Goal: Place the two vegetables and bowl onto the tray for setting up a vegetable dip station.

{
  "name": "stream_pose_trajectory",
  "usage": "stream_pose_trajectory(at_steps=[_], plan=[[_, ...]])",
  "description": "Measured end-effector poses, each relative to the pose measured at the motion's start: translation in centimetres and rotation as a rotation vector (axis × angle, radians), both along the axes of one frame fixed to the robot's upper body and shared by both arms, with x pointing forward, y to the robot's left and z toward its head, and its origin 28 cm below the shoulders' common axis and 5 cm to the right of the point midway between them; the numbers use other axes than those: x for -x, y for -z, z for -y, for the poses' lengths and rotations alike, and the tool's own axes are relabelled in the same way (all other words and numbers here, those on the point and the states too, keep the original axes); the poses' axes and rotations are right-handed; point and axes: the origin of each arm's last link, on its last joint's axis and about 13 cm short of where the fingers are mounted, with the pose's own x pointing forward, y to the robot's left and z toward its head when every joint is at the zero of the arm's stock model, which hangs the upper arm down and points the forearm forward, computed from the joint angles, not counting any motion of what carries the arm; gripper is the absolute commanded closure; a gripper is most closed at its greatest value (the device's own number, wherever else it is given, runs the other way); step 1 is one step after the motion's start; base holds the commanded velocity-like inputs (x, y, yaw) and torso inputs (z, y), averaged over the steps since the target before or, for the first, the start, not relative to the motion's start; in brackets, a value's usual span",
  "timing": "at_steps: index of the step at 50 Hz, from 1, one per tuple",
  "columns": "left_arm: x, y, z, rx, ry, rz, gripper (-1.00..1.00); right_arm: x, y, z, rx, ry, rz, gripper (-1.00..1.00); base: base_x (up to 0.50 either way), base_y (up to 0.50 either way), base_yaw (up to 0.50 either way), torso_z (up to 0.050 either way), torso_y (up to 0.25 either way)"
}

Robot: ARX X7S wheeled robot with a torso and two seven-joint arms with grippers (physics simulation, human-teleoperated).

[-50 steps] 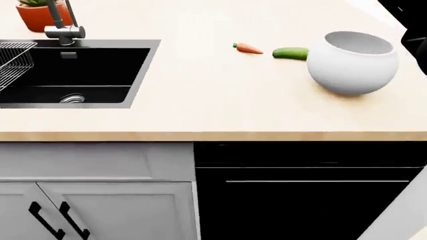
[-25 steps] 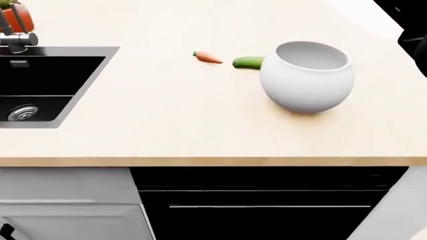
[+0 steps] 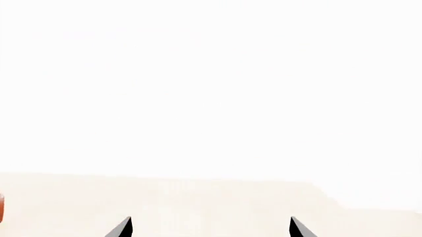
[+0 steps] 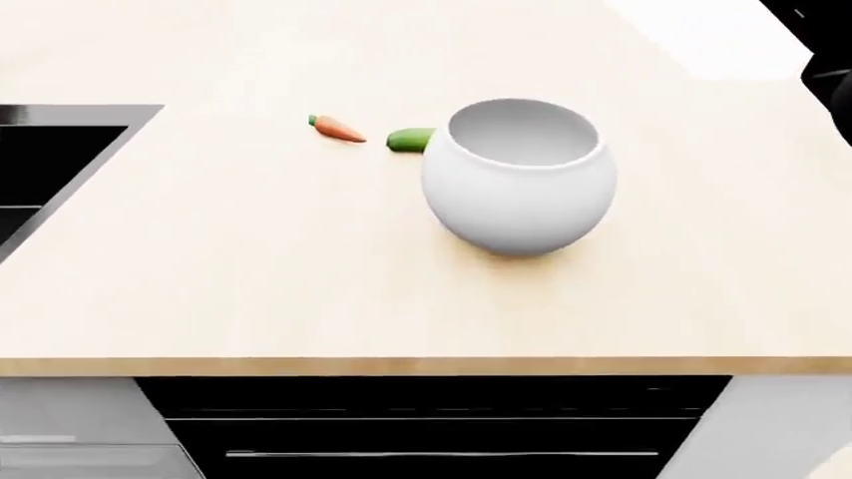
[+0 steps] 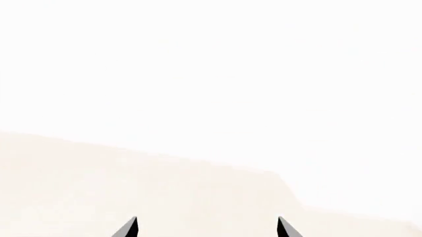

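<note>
Panning rightward, the head view is now centred on the bowl [image 4: 520,178], shifted left since earlier; the cucumber [image 4: 411,140] is partly hidden behind it, the carrot [image 4: 335,129] just beside. No tray is seen. In the wrist views, both grippers [image 3: 209,228] [image 5: 206,227] are shown spread wide, empty.

Cucumber [image 4: 410,140] half hidden behind bowl [image 4: 520,190]

A plump white bowl [image 4: 520,180] stands upright, mouth up, mid-counter toward the right edge. A green cucumber [image 4: 409,140] pokes out from behind its far left side, and beyond it lies a small orange carrot [image 4: 337,129]
</note>
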Motion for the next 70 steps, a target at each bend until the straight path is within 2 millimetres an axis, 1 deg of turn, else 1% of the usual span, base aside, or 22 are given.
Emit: stream_pose_trajectory(at_steps=[17,23,26,34,38,52,60,65,70], plan=[[-0.2,-0.1,-0.2,0.004,-0.017,0.001,-1.0,0.3,-0.4,-0.2,0.013,-0.027,0.024,-1.0,0.5,0.0,0.0,0.0,0.001],[-0.4,0.1,-0.3,0.002,-0.02,-0.006,-1.0,0.3,-0.4,-0.3,0.018,-0.027,0.03,-1.0,0.0,-0.03,0.0,0.0,0.007],[-0.4,0.0,-0.4,0.004,-0.031,-0.004,-1.0,0.4,-0.5,-0.5,0.014,-0.039,0.029,-1.0,0.0,-0.5,0.0,0.0,0.0],[-0.3,0.0,-0.3,0.005,-0.022,-0.002,-1.0,0.3,-0.6,-0.2,0.017,0.001,0.028,-1.0,0.0,-0.03,0.0,0.0,0.0],[-0.2,-0.1,-0.4,0.009,-0.025,0.007,-1.0,0.4,-0.6,-0.2,0.008,-0.002,0.028,-1.0,0.5,0.0,0.0,0.0,0.0],[-0.6,-0.1,-0.5,0.01,-0.035,-0.004,-1.0,0.3,-0.8,-0.5,-0.051,0.067,-0.083,-1.0,0.0,0.0,0.0,0.0,0.002],[-0.7,-0.1,-0.6,0.011,-0.04,-0.003,-1.0,0.8,-0.9,-0.6,-0.119,0.093,-0.196,-1.0,0.0,0.0,0.0,0.0,0.0],[-0.7,0.0,-0.6,0.01,-0.042,-0.003,-1.0,1.1,-0.8,-0.5,-0.17,0.075,-0.268,-1.0,0.0,0.0,0.0,0.0,0.0],[-0.7,0.1,-0.5,0.008,-0.042,-0.004,-1.0,1.5,-1.0,-0.5,-0.253,0.073,-0.318,-1.0,0.0,0.0,0.0,0.0,0.0]])
